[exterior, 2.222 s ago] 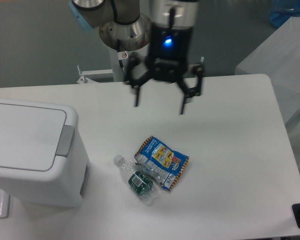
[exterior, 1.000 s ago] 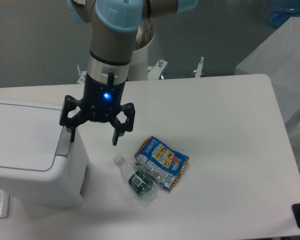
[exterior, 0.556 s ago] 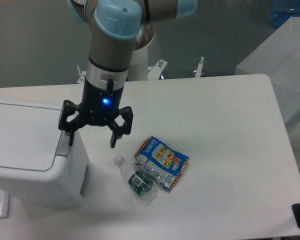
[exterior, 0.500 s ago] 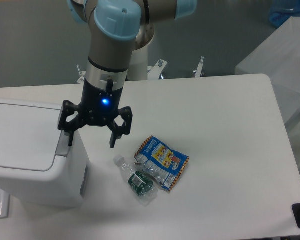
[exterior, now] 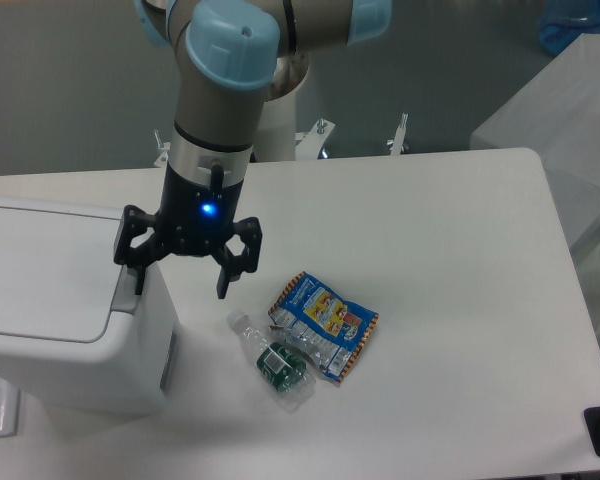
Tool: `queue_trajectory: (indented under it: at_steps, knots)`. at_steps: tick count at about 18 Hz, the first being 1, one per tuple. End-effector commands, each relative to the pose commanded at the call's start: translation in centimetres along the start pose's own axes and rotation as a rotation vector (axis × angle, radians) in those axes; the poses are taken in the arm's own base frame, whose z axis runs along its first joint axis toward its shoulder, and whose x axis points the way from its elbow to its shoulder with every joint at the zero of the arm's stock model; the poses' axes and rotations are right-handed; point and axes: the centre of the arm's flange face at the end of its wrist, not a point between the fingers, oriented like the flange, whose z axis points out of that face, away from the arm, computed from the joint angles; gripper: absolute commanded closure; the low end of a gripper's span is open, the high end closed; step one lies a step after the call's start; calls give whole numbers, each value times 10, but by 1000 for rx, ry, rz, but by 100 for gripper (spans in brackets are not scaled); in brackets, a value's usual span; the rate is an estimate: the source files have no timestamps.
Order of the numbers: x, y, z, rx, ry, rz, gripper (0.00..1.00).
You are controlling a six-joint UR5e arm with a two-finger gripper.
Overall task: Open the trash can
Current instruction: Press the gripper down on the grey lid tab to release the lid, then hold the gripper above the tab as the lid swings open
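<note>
The trash can [exterior: 65,310] stands at the left edge of the counter [exterior: 450,250], lid flat and closed. The gripper [exterior: 180,283] hangs over the can's right rim with its fingers [exterior: 223,285] spread wide and gripping nothing. The left finger sits right at the grey tab [exterior: 128,280] of the lid; the right finger hangs over bare counter just beside the can. A plastic bottle [exterior: 275,360] and a snack bag [exterior: 323,323] lie near the counter's middle, touching each other.

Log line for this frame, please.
gripper: open, one finger at bin tab | lid: shut | bottle, snack bag: on table
</note>
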Motion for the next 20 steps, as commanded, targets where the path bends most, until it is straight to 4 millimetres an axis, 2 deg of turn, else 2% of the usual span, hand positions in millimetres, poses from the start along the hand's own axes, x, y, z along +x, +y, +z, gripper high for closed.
queue_trajectory:
  at_steps: [15, 20]
  knots:
    - [-4, 1, 9, -14, -4, -4, 0]
    - [-1, -2, 2, 0, -5, 3, 0]
